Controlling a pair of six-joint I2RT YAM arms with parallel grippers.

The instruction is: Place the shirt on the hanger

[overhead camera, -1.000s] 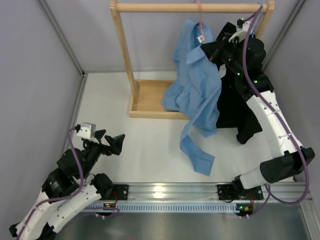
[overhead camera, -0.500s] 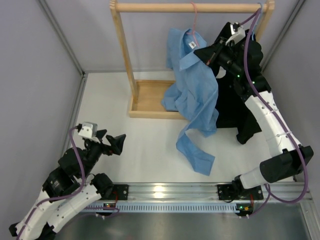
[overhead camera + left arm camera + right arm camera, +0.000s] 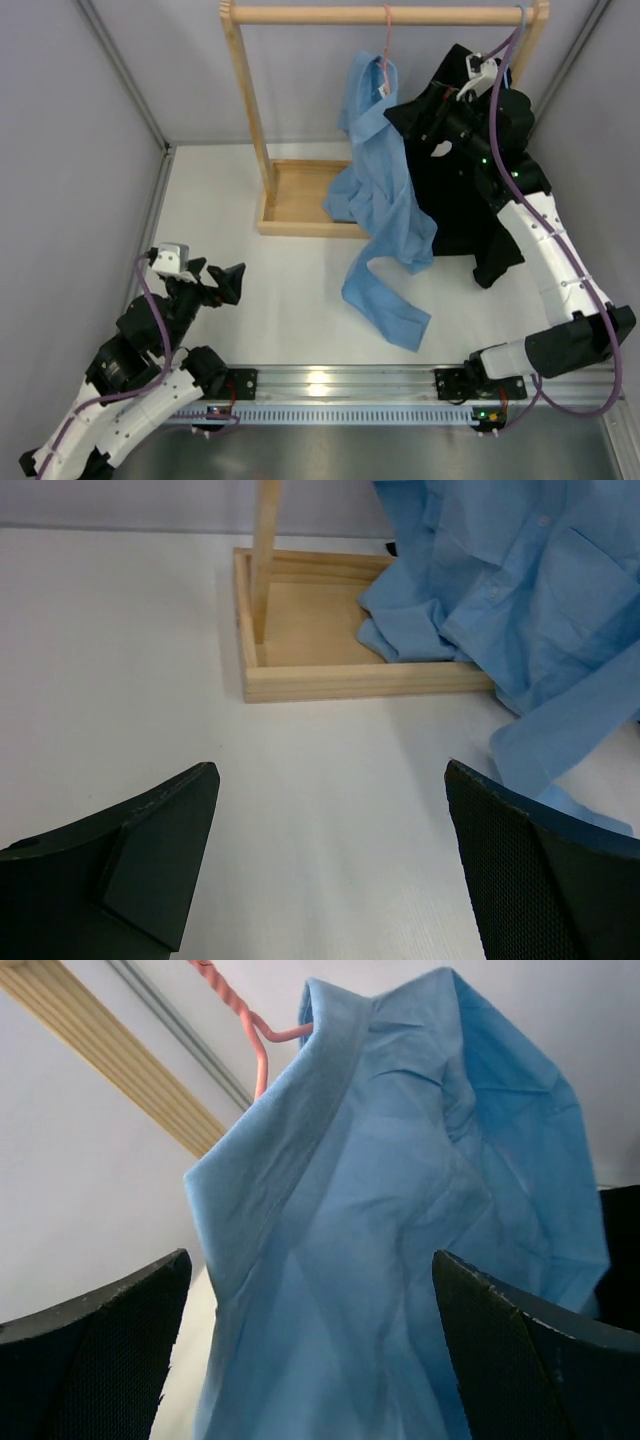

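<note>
Since the earlier frames the right gripper [image 3: 315, 1345] has let go of the collar and drawn back toward the black buttoned shirt [image 3: 470, 200]. The light blue shirt [image 3: 385, 190] has swung round to hang narrower. The right gripper's fingers [image 3: 100, 1345] stand wide apart and hold nothing, with the shirt's back just ahead of them. The collar sits at the neck of the pink hanger [image 3: 255, 1045], whose hook is over the wooden rail [image 3: 300, 15] of the rack. The body of the shirt drapes over the front edge of the rack's base tray [image 3: 290, 200], and one sleeve trails onto the white table [image 3: 200, 200]. The left gripper [image 3: 340, 860] is held level high above the table, well apart from the shirt, spread wide and empty.
</note>
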